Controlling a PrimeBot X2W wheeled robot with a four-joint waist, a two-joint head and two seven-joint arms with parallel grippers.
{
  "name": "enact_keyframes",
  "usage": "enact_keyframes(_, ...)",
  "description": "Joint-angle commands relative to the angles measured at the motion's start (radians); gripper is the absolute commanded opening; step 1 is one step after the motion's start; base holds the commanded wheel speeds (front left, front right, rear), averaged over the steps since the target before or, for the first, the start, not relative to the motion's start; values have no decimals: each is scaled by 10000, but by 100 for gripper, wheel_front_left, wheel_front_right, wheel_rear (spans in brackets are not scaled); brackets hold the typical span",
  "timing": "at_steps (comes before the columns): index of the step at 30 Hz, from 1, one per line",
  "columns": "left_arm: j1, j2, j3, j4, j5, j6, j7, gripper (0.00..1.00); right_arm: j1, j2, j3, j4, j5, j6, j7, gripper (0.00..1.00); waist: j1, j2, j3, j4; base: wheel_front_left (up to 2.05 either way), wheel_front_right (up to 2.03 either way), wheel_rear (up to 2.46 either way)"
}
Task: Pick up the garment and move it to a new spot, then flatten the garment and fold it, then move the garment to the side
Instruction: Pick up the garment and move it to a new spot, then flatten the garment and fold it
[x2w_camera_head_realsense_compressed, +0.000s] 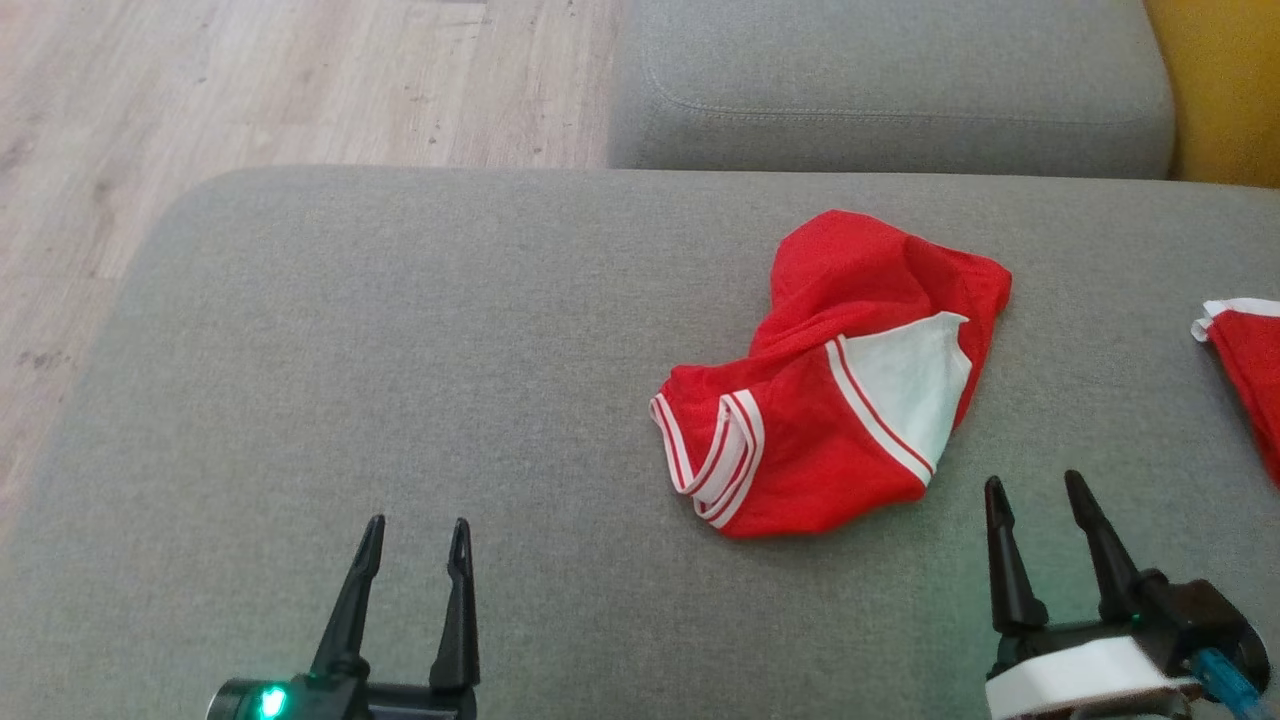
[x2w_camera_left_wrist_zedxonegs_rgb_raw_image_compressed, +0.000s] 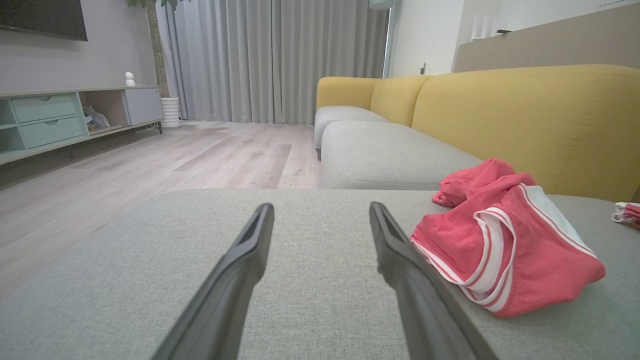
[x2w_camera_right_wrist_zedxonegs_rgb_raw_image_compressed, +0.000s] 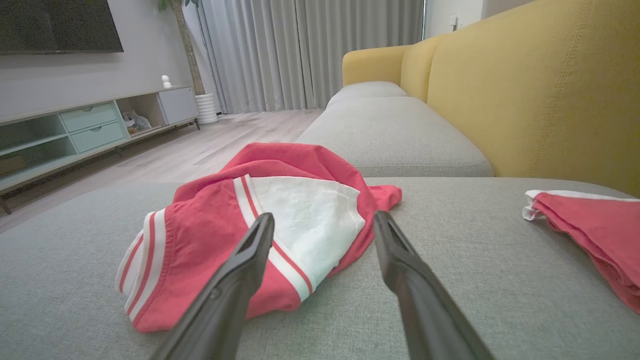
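while the garment (x2w_camera_head_realsense_compressed: 840, 390) lies crumpled on the cushion (x2w_camera_head_realsense_compressed: 400, 350), the left gripper (x2w_camera_head_realsense_compressed: 415, 535) and right gripper (x2w_camera_head_realsense_compressed: 1035, 485) stand released and empty; flattening and folding seem still undone.

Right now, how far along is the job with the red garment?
Done: nothing for certain. The red garment with white trim lies crumpled on the grey sofa cushion; whether this is already its new spot, I cannot tell.
In hand: nothing. The left jaws and the right jaws stand open and empty, apart from the cloth.
Left: flatten it, fold it, and move it to the side.
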Motion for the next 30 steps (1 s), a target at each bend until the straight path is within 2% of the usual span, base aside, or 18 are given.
enact_keyframes(1,-309,-122,398,-377,101,4,-94,100,-112,-58,318,-327,10,65,-26,100,1,-1,-2,-47,0,0,0)
enact_keyframes(30,-82,-157,448,-385,-46,99,-95,100,115,-55,438,-346,235,65,-26,100,1,-1,-266,-213,0,0,0)
